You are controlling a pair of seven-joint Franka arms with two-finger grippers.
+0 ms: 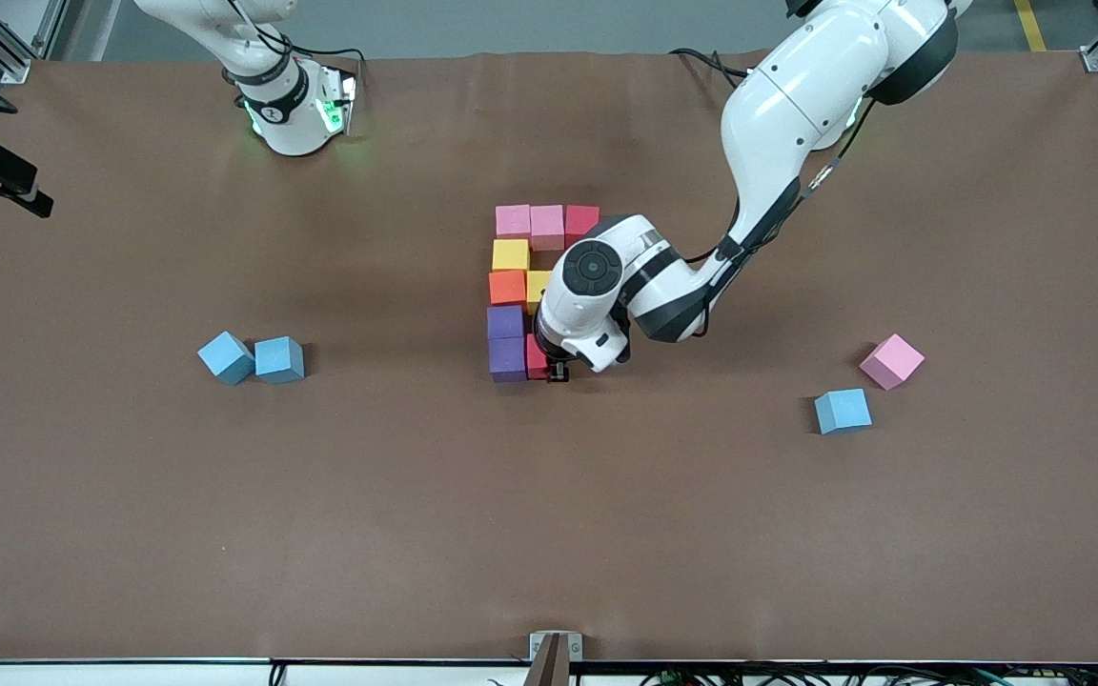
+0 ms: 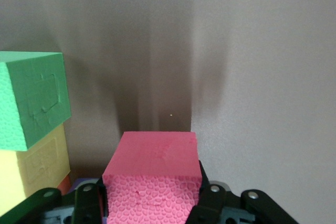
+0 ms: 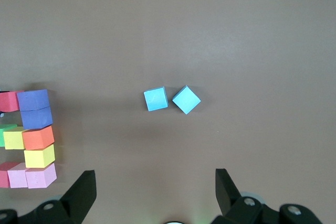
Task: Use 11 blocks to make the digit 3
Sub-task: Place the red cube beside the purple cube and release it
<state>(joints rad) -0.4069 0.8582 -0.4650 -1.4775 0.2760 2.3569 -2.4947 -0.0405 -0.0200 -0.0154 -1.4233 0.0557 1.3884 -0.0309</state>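
Note:
The digit 3 is a cluster of touching blocks mid-table: two pink [image 1: 530, 222] and a red [image 1: 581, 221] farthest from the front camera, then yellow [image 1: 510, 254], orange [image 1: 507, 287], another yellow [image 1: 538, 284] and two purple [image 1: 506, 341]. My left gripper [image 1: 554, 368] is shut on a red block [image 1: 537, 360] right beside the nearer purple one. In the left wrist view the red block [image 2: 152, 177] fills the jaws, with a green block [image 2: 31, 98] and a yellow one [image 2: 37, 169] close by. My right gripper [image 3: 155, 187] waits open, high over the right arm's end.
Two light blue cubes [image 1: 226, 357] [image 1: 279, 360] lie close together toward the right arm's end. A pink cube [image 1: 891, 361] and a light blue cube [image 1: 842, 411] lie loose toward the left arm's end. The left arm's wrist covers part of the figure.

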